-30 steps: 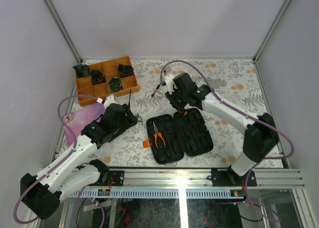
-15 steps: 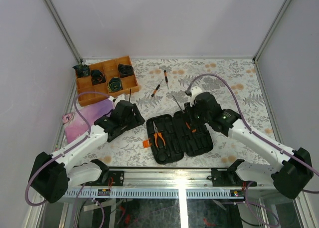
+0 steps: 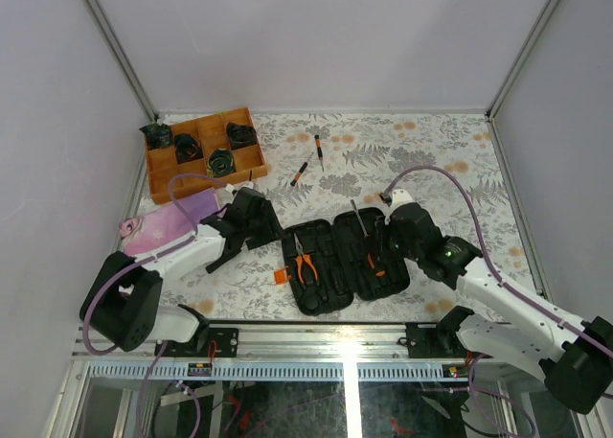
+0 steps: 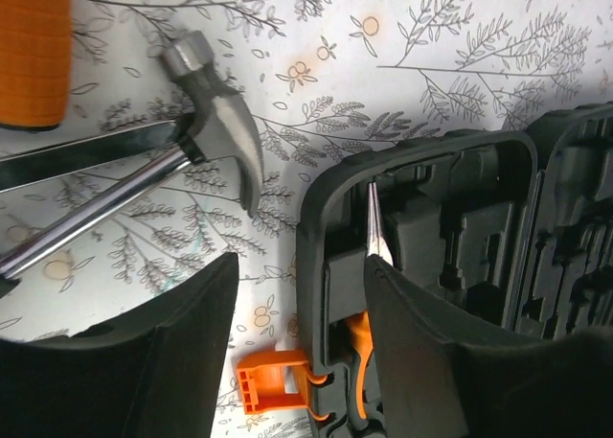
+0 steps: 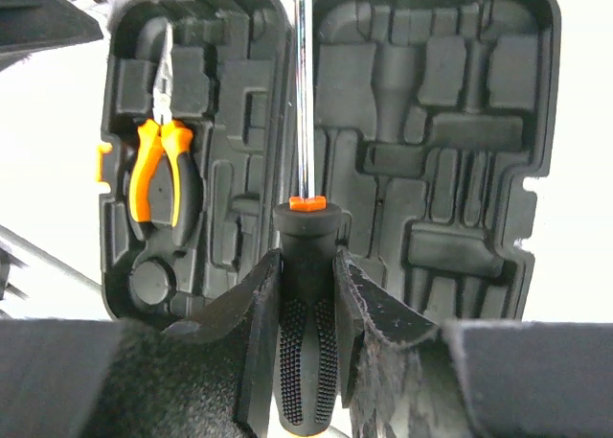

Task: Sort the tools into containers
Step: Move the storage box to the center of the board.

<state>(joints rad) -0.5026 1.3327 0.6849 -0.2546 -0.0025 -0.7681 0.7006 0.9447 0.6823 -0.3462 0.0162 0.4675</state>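
screwdriver (image 5: 306,309) clamped in right fingers (image 5: 261,334), over open tool case (image 5: 450,122)

The hammer (image 4: 213,107) runs off the left edge; the pliers (image 4: 374,218) sit partly behind a lower-centre finger (image 4: 460,361); the screwdriver (image 5: 306,256) exits the top edge.

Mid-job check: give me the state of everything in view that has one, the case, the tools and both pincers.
Tool case: open flat, most slots empty.
Pliers: seated in the case's left half.
Screwdriver: held by its handle above the case.
Right pincer: shut on the screwdriver.
Hammer: lying loose on the table.
Left pincer: open, empty.
Small drivers: two, loose on the table beyond the case.
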